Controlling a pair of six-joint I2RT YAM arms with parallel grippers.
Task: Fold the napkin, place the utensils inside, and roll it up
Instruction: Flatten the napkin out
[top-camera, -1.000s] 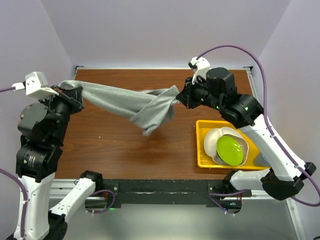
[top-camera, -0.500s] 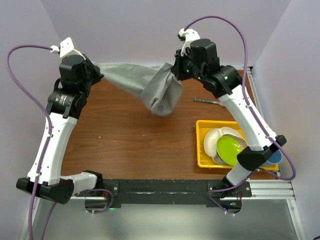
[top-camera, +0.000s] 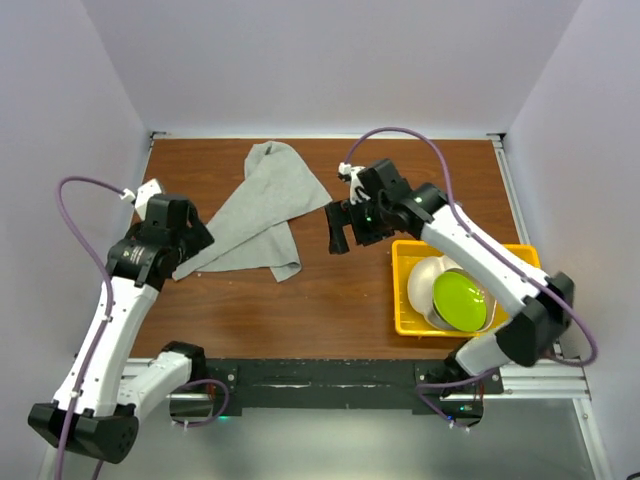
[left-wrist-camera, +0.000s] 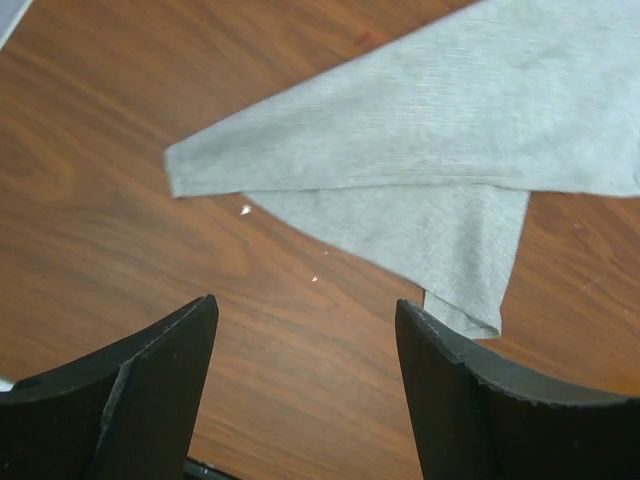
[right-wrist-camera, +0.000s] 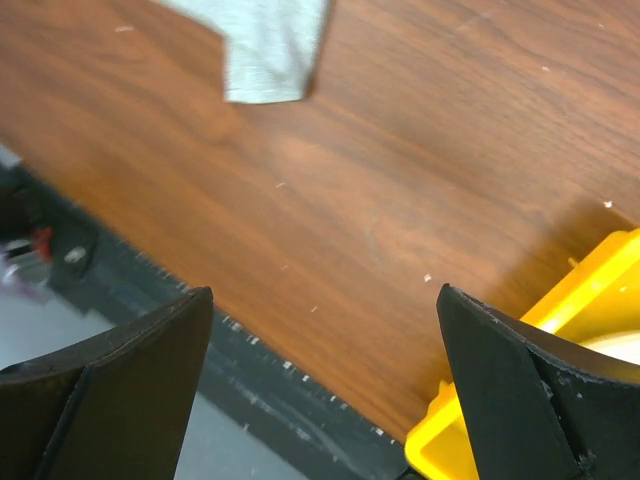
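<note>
Status: napkin (top-camera: 262, 210) is lying on the table (top-camera: 330, 300), far-left of centre, doubled over into a rough triangle. The left wrist view is showing two layers, with the lower one (left-wrist-camera: 450, 140) peeking out past the bottom edge. I'm reading that as the fold step roughly done (edges aren't lining up cleanly).

Left gripper (top-camera: 196, 243) is hovering just beside the napkin's near-left corner, jaws spread wide and gripping nothing. Right gripper (top-camera: 338, 232) is sitting above bare table between the napkin and the yellow tray (top-camera: 398, 290), also wide apart and carrying nothing.

The spoon isn't showing in any view, so I can't tell where it is. Placing it inside and rolling are both pending.

No brands, labels or readable writing are showing anywhere, including on the tray and the green bowl (top-camera: 462, 300).
</note>
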